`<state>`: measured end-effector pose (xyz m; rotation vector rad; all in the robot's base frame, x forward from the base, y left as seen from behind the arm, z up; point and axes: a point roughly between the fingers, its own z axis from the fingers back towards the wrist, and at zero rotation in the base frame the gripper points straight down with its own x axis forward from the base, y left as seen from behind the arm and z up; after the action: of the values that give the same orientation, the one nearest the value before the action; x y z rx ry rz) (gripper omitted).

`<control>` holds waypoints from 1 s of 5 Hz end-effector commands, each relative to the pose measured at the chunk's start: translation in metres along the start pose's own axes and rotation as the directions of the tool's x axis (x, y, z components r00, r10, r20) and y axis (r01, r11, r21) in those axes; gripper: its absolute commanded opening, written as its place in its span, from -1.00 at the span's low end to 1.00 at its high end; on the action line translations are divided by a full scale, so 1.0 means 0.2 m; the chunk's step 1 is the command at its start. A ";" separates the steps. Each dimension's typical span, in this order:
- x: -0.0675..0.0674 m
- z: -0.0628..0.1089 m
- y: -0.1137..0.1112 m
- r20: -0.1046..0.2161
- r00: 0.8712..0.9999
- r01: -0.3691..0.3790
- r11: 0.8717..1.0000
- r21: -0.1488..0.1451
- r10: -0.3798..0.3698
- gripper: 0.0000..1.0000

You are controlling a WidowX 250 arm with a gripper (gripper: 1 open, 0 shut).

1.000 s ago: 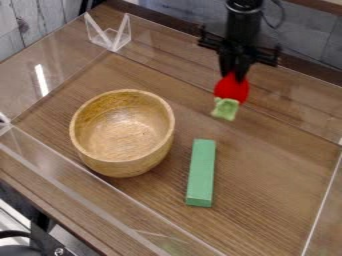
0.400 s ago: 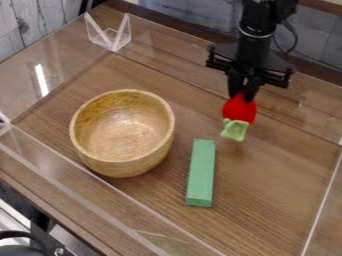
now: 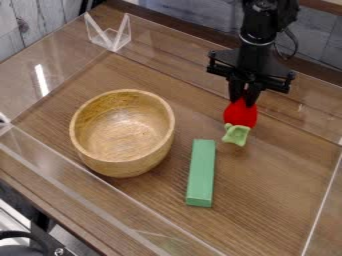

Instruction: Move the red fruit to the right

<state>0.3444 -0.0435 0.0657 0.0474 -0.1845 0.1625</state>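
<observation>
The red fruit (image 3: 239,117) is a small red toy with a light green leafy end pointing down. It hangs just above the wooden table, right of centre. My gripper (image 3: 245,99) comes straight down from above and is shut on the fruit's upper red part. The black fingers cover the top of the fruit.
A round wooden bowl (image 3: 123,130) stands at the left of the table. A long green rectangular block (image 3: 201,172) lies just below and left of the fruit. Clear acrylic walls (image 3: 323,215) ring the table, with a clear stand (image 3: 108,32) at the back left.
The gripper has carried the red fruit to the right and toward the front, from behind the green block's far end to a spot right of it. The jaws stayed shut.
</observation>
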 end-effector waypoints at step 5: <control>-0.02 -0.12 0.00 -0.019 1.000 -0.014 1.000 -0.002 0.014 -1.00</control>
<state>0.3428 -0.0446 0.0382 0.0453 -0.1558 0.1720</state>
